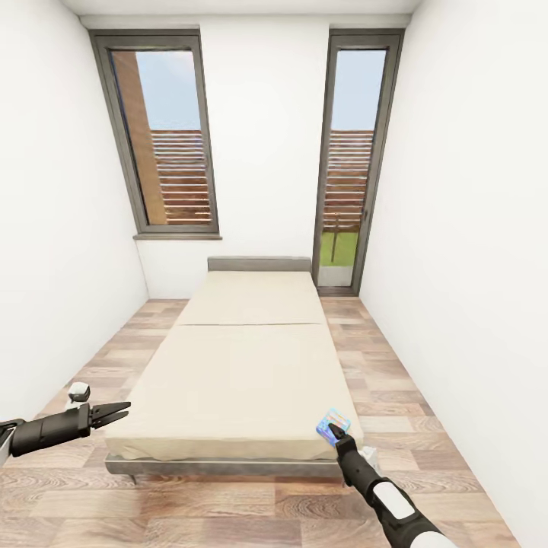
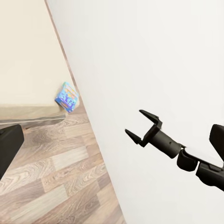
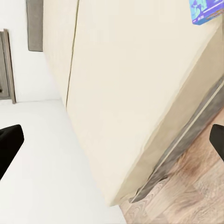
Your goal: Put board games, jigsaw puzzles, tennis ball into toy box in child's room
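Note:
A small blue board game (image 1: 332, 425) lies at the near right corner of the beige bed (image 1: 251, 365). In the left wrist view the same board game (image 2: 67, 96) sits at the edge of the mattress (image 2: 23, 56), and it also shows in the right wrist view (image 3: 205, 10). My right gripper (image 1: 336, 437) hovers just in front of it, open and not touching it; its spread fingers (image 2: 134, 122) hold nothing. My left gripper (image 1: 125, 412) is open and empty beside the bed's near left corner. The table, toy box, jigsaw puzzles and tennis ball are out of view.
White walls close in on both sides. A tall window (image 1: 164, 137) and a glass door (image 1: 352, 160) stand behind the bed's grey headboard (image 1: 259, 263). Narrow strips of wooden floor (image 1: 396, 380) run along each side of the bed and in front of it.

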Motion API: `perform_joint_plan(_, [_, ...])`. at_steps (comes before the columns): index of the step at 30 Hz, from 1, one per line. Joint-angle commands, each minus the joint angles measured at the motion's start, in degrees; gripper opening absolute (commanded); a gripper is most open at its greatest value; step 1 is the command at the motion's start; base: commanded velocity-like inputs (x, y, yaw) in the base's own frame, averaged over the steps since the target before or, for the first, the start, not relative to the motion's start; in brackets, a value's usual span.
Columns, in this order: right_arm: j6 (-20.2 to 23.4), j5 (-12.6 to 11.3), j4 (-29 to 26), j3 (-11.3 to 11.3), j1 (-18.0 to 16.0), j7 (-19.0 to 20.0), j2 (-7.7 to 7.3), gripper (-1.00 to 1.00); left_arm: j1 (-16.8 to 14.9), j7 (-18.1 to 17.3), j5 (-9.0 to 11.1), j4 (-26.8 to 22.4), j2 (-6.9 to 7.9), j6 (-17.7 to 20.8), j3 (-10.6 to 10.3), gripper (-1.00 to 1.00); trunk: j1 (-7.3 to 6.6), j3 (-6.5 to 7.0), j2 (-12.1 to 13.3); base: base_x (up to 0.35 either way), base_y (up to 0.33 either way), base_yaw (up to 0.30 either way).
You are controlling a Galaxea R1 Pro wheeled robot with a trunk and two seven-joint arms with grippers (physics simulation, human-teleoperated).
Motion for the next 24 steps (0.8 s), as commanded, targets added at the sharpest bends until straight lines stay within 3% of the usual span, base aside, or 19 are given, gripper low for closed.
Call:
perform_joint_plan(1, [0.4, -0.5, 0.0, -1.0, 0.0, 0.1, 0.0, 1.0, -0.1, -0.4, -0.6, 0.0, -0.04, 0.6, 0.4, 1.0, 0.25, -0.29, -0.5, 0.0, 0.0, 0.0])
perform_joint_plan(10, [0.8, -0.8, -0.1, -2.0, 0.0, 0.2, -1.46, 1.0, -0.1, -0.4, -0.6, 0.0, -0.11, 0.6, 0.4, 1.0, 2.22, -1.9, -4.1, 0.0, 0.0, 0.0])
perform_joint_plan(24, [0.5, -0.2, -0.3, -1.8, 0.0, 0.3, -1.74, 1.0, -0.1, -0.4, -0.6, 0.0, -0.11, 0.5, 0.3, 1.0, 5.3, -4.42, -9.7, 0.0, 0.0, 0.0])
